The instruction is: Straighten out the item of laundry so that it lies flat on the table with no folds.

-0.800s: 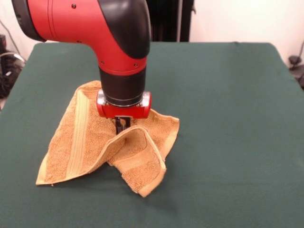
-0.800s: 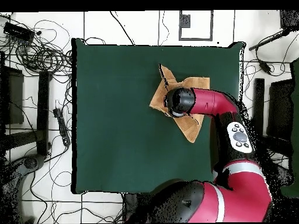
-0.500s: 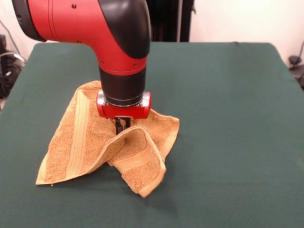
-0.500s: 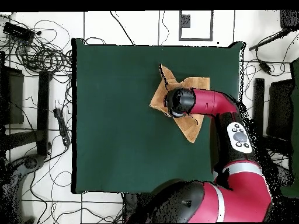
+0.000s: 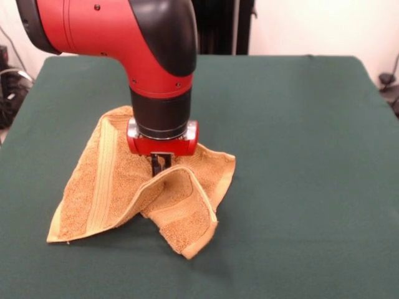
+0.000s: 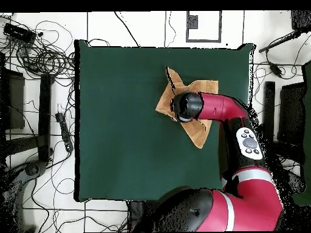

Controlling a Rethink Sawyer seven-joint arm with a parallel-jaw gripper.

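In the front view we are looking at the gripper (image 5: 160, 164) pointing straight down from the red and black arm (image 5: 134, 37) into the middle of the golden-orange towel (image 5: 109, 187). Its dark tips are sitting right at the top of a raised fold, and the cloth is peaking up around them, so we are reading the tool as clenched on the towel. The towel is lying crumpled on the green table (image 5: 299, 156), left of the middle in this view, with one long flap spreading toward the near left corner and a second flap folding over itself toward the near edge; a pale woven band (image 5: 101, 180) is running down the left flap. In the overhead view we are seeing the arm (image 6: 218, 109) reaching in from the bottom right, its dark wrist end covering the middle of the towel (image 6: 165, 100). Here the towel is lying in the upper right part of the table (image 6: 121, 121), with corners sticking out above, to the left and below the wrist. The gripper itself is hidden under the arm in this view, and cables (image 6: 45, 57) are lying on the floor beside the table.
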